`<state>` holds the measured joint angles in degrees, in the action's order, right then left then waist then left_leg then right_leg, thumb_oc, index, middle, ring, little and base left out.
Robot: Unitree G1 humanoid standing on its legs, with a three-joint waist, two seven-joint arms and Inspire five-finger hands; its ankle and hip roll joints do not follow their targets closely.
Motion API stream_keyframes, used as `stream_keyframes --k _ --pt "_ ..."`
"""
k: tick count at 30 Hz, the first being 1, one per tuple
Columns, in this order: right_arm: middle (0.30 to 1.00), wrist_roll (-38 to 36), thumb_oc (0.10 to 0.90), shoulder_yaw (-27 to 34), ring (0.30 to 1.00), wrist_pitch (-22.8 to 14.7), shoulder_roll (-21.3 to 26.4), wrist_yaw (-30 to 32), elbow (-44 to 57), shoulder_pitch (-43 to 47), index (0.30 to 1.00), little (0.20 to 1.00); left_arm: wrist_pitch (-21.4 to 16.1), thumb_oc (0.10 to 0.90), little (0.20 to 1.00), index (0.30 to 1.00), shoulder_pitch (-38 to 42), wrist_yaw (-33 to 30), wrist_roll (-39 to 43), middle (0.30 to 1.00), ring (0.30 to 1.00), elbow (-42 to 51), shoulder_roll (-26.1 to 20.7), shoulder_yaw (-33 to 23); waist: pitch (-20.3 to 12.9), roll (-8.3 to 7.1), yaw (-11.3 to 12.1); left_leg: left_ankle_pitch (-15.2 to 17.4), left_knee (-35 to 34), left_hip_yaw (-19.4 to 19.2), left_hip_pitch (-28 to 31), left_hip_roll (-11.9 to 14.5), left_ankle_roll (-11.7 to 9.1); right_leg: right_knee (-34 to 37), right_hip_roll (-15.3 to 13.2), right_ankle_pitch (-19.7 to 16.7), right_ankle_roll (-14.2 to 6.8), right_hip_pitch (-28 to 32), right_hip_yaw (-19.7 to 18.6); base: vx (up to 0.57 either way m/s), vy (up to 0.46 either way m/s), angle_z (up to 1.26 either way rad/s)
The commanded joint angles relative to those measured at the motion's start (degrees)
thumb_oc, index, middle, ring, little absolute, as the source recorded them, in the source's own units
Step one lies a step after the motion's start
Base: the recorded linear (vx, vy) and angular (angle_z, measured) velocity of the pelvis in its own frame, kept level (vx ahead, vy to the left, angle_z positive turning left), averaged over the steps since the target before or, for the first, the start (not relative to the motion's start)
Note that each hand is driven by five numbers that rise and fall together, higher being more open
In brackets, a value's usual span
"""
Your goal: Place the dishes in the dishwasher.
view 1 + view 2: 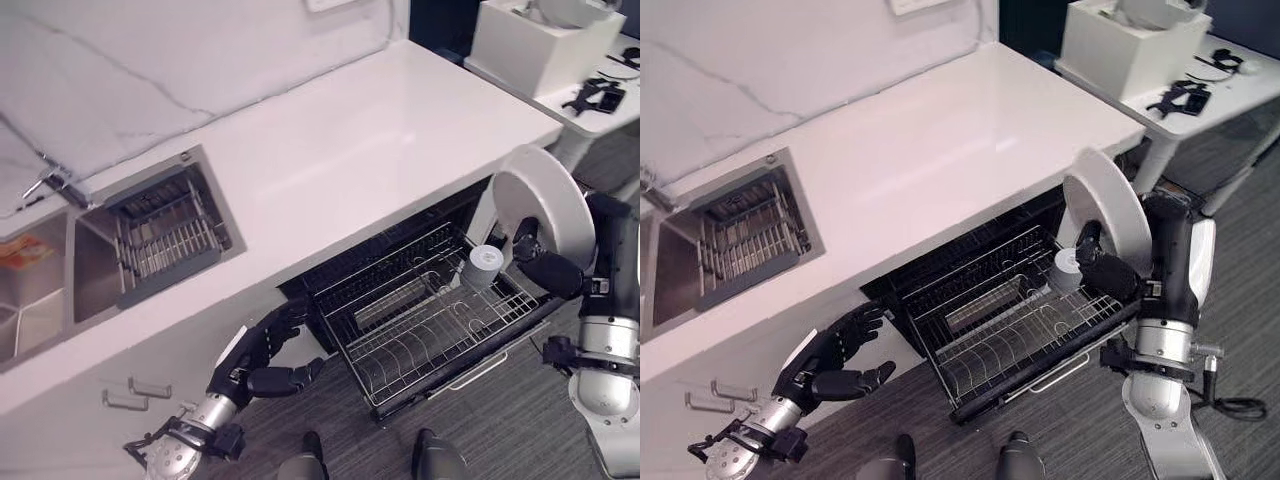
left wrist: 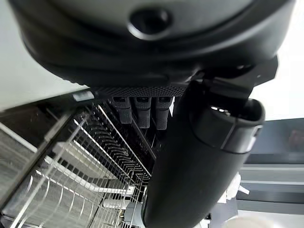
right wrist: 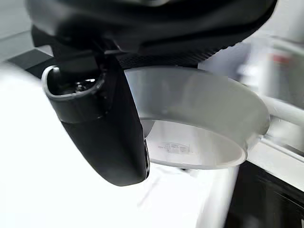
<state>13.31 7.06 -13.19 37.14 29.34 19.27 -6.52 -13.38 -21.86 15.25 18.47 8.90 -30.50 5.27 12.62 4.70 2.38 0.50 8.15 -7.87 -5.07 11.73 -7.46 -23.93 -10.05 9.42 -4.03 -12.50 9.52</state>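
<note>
A white plate (image 1: 545, 205) stands on edge above the right end of the pulled-out dishwasher rack (image 1: 400, 350). My right hand (image 1: 548, 268) is shut on the plate, thumb across its underside (image 3: 199, 123), fingers behind it. A small pale cup (image 1: 485, 266) sits upside down in the rack just left of that hand. My left hand (image 1: 262, 362) hovers at the rack's left side, fingers relaxed and open, holding nothing. The rack's wire tines (image 2: 85, 161) show past the left hand's fingers (image 2: 142, 111).
The white counter (image 1: 350, 140) runs above the dishwasher. A sink with a dark wire basket (image 1: 165, 235) lies at the left. Drawer handles (image 1: 150, 385) sit below the counter near my left arm. A white box (image 1: 540, 40) stands on a table at the back right.
</note>
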Motion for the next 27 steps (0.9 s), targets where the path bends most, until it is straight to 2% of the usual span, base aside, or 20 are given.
stream_keyframes --k 1,4,6,11,14,16,18,20,23,25,27 --pt "0.3 4.2 0.4 3.7 0.3 -7.1 1.7 5.7 4.2 7.2 0.3 0.3 -11.4 0.8 0.9 0.9 7.4 2.1 -3.5 0.9 0.9 6.8 -5.0 -3.5 -2.4 -3.15 -1.5 12.4 9.0 -2.8 -0.8 0.1 2.8 6.7 -2.7 4.0 -4.8 8.4 6.4 0.01 0.016 0.25" --pt "0.3 6.2 0.4 3.5 0.3 -7.6 3.2 6.9 2.8 6.2 0.3 0.3 -12.5 0.8 0.9 0.9 6.6 3.7 -5.0 0.9 0.9 6.6 -7.4 -3.5 -2.4 -2.88 -1.6 12.6 9.0 -3.2 -0.6 0.2 2.9 6.7 -3.1 3.9 -5.2 8.5 6.9 0.01 0.017 0.09" --pt "0.3 10.2 0.4 2.8 0.3 -8.6 4.3 7.7 2.0 5.5 0.3 0.3 -11.4 0.8 0.9 0.9 6.2 5.3 -4.4 0.9 0.9 6.1 -8.6 -3.5 -2.5 -2.73 -1.5 12.7 9.0 -3.4 -0.5 0.2 3.0 6.7 -3.3 4.0 -5.6 8.6 7.2 0.03 0.006 0.04" --pt "0.3 22.1 0.4 0.7 0.3 -10.9 10.3 9.3 0.5 4.7 0.3 0.3 -9.4 0.8 0.9 0.9 4.3 6.6 -3.0 0.9 0.9 2.6 -11.1 -2.2 -3.0 -2.58 -1.4 12.9 9.0 -3.4 0.0 0.2 2.8 6.7 -3.3 4.3 -6.0 9.1 7.5 0.03 -0.004 0.02" --pt "0.3 25.0 0.4 -0.6 0.3 -9.8 15.8 8.4 -1.1 4.5 0.3 0.3 -8.8 0.8 0.9 0.9 2.8 5.9 -1.9 0.9 0.9 -2.3 -11.2 -1.0 -3.5 -2.89 -0.8 12.8 9.0 -3.1 -0.2 0.2 2.7 6.7 -3.2 4.5 -6.1 9.1 7.7 0.02 -0.01 0.09" --pt "0.3 25.4 0.4 -1.7 0.3 -10.7 16.6 8.8 -2.8 4.2 0.3 0.3 -9.4 0.8 0.9 0.9 2.4 5.7 -2.1 0.9 0.9 -4.7 -10.9 -0.1 -3.7 -2.95 -0.8 12.9 9.0 -2.9 -0.3 0.1 2.8 6.7 -3.1 4.6 -6.2 9.1 7.8 0.01 -0.004 0.04" --pt "0.3 27.4 0.4 -2.5 0.3 -13.1 17.1 9.3 -4.4 3.2 0.3 0.3 -9.9 0.8 0.9 0.9 1.6 5.6 -3.1 0.9 0.9 -7.3 -10.5 0.9 -3.6 -3.07 -0.7 13.0 9.0 -2.6 -0.3 0.1 2.8 6.7 -3.1 4.6 -6.3 9.1 7.8 0.0 -0.001 0.02" --pt "0.3 28.2 0.4 -3.5 0.3 -13.7 18.0 9.5 -6.1 2.3 0.3 0.3 -9.2 0.8 0.9 0.9 1.0 5.2 -2.6 0.9 0.9 -10.1 -9.8 1.4 -3.8 -3.18 -0.6 13.2 9.0 -2.4 -0.3 0.0 2.9 6.7 -3.1 4.7 -6.4 9.2 7.9 0.0 0.0 0.0" --pt "0.3 29.3 0.4 -4.7 0.3 -15.0 18.2 10.3 -8.7 1.6 0.3 0.3 -10.1 0.8 0.9 0.9 0.7 4.3 -3.2 0.9 0.9 -14.0 -8.9 1.9 -3.8 -3.35 -0.5 13.3 9.0 -2.3 -0.2 -0.1 3.0 6.7 -3.1 4.7 -6.5 9.3 8.0 0.0 0.0 0.0" --pt "0.3 31.0 0.4 -7.2 0.3 -16.8 18.8 11.1 -12.5 1.2 0.3 0.3 -10.9 0.8 0.9 0.9 0.9 1.2 -5.7 0.9 0.9 -18.0 -8.6 2.7 -3.9 -3.53 -0.4 13.5 9.0 -2.2 -0.1 -0.2 3.1 6.7 -3.1 4.8 -6.6 9.4 8.2 0.0 0.0 0.0" --pt "0.3 31.9 0.4 -9.6 0.3 -16.8 18.9 12.1 -14.9 1.7 0.3 0.3 -10.5 0.8 0.9 0.9 1.3 0.1 -5.1 0.9 0.9 -20.5 -8.0 3.1 -4.0 -3.62 -0.1 13.6 9.0 -2.1 0.0 -0.3 3.2 6.7 -3.2 4.9 -6.6 9.6 8.4 0.0 0.0 0.0"
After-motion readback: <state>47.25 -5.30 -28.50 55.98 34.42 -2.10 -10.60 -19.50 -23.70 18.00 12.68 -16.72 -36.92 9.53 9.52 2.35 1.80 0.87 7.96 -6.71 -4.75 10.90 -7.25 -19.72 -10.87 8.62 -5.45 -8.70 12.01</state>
